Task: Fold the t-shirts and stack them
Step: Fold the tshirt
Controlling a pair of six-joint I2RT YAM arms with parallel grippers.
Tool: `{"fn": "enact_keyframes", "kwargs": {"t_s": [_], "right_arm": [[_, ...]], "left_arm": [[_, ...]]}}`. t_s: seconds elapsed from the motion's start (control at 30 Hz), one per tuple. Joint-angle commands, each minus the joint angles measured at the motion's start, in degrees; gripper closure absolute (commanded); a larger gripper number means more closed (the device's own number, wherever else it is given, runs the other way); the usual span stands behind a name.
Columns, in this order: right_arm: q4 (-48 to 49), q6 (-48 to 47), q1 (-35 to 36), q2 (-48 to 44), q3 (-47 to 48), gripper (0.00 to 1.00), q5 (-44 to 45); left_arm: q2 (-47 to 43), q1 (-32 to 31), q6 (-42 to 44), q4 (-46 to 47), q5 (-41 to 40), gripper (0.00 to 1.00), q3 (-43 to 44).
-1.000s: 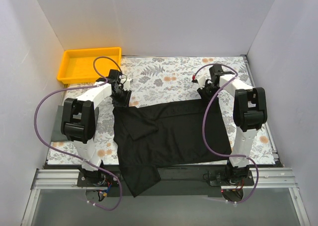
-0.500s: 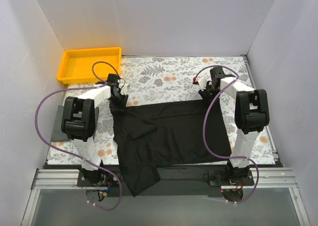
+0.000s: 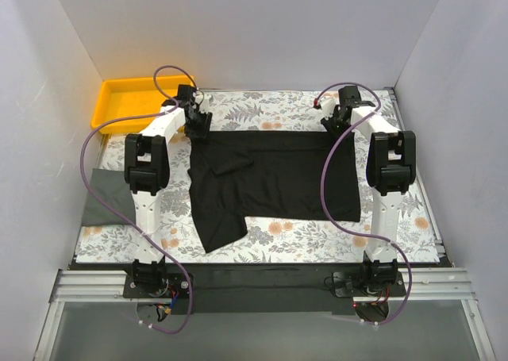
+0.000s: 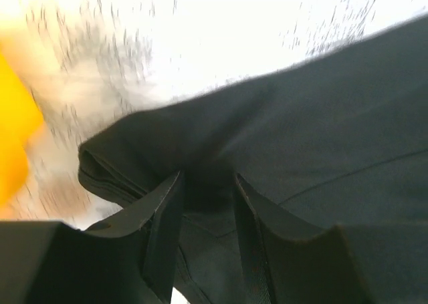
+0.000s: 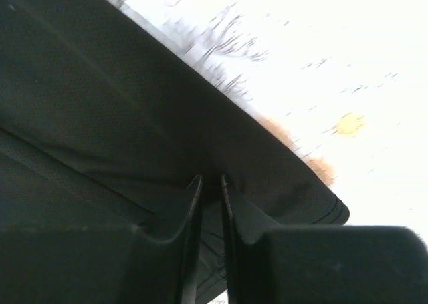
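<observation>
t-shirt (image 3: 274, 178): blurry in both wrist views

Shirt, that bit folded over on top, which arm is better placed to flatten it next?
Left. The left gripper pinches the far corner nearest that fold; the right gripper holds the opposite far corner, across the shirt.

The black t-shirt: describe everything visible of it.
The black t-shirt is plain, soft-looking cloth with no print, spread mostly flat on the floral table cover. A flap trails toward the near edge at its left, and a small fold wrinkles its far left. The left hand and right hand each pinch a far corner.
</observation>
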Motion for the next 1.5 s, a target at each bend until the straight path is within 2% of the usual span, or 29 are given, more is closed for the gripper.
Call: {"fn": "enact_keyframes", "kwargs": {"t_s": [0.0, 0.13, 0.17, 0.2, 0.23, 0.27, 0.3, 0.37, 0.4, 0.53, 0.57, 0.7, 0.8, 0.87, 0.97, 1.23, 1.47], "right_arm": [[-0.4, -0.5, -0.7, 2.5, 4.7, 0.73, 2.6], [-2.5, -1.6, -0.7, -2.5, 7.6, 0.59, 0.4], [-3.4, -2.2, -0.7, -6.0, 7.3, 0.5, -1.0], [-4.0, -2.2, -0.7, -7.8, 6.9, 0.5, -1.0], [-5.1, -3.0, -0.7, -9.7, 6.6, 0.46, -3.2], [-6.3, -3.4, -0.6, -11.6, 6.1, 0.4, -4.3], [-8.7, -3.9, -0.5, -15.5, 5.3, 0.37, -5.2], [-11.5, -6.3, 0.0, -19.6, 1.3, 0.26, -8.1], [-14.1, -6.9, 0.0, -23.8, -0.4, 0.25, -8.9], [-18.5, -9.1, 2.4, -34.9, -14.6, 0.25, -11.1], [-18.7, -9.9, 3.8, -39.5, -21.6, 0.28, -10.8], [-18.6, -10.3, 8.1, -49.2, -36.5, 0.39, -8.6], [-16.8, -9.9, 11.2, -53.5, -45.9, 0.47, -5.3], [-14.3, -9.5, 12.2, -54.4, -48.8, 0.52, -3.1], [-11.1, -9.9, 12.7, -53.9, -53.3, 0.54, 0.5], [-7.7, -11.9, 12.7, -53.0, -59.0, 0.55, 5.0], [-0.6, -12.6, 12.6, -51.2, -62.8, 0.55, 8.6]], "left_arm": [[6.4, 1.0, 2.8, -4.7, 2.9, 0.66, 11.3], [3.8, 1.0, 6.0, -12.0, 11.1, 0.61, 19.1], [0.0, 1.0, 6.5, -13.6, 14.4, 0.52, 18.3], [-2.3, 1.0, 6.5, -13.6, 16.0, 0.51, 18.3], [-4.5, 1.0, 7.0, -14.3, 17.9, 0.45, 16.3], [-6.9, 1.1, 8.1, -15.7, 19.1, 0.29, 15.0], [-11.6, 1.0, 8.7, -16.4, 20.3, 0.19, 13.3], [-16.6, 1.0, 11.3, -18.7, 23.4, 0.16, 7.1], [-21.3, 1.0, 12.6, -19.5, 24.8, 0.15, 4.8], [-34.2, 1.0, 16.1, -19.0, 25.9, 0.14, -12.1], [-36.6, 1.1, 17.4, -18.2, 25.6, 0.14, -18.6], [-48.7, 0.9, 23.2, -18.3, 25.8, 0.14, -31.3], [-53.2, 0.6, 25.7, -18.2, 25.0, 0.14, -35.5], [-54.2, 0.5, 26.6, -18.8, 24.9, 0.15, -37.6], [-54.7, 0.4, 27.3, -19.7, 24.9, 0.17, -38.9], [-56.1, 0.2, 29.7, -19.3, 22.6, 0.18, -42.1], [-57.6, -1.9, 31.7, -18.2, 20.4, 0.18, -46.0]]}}
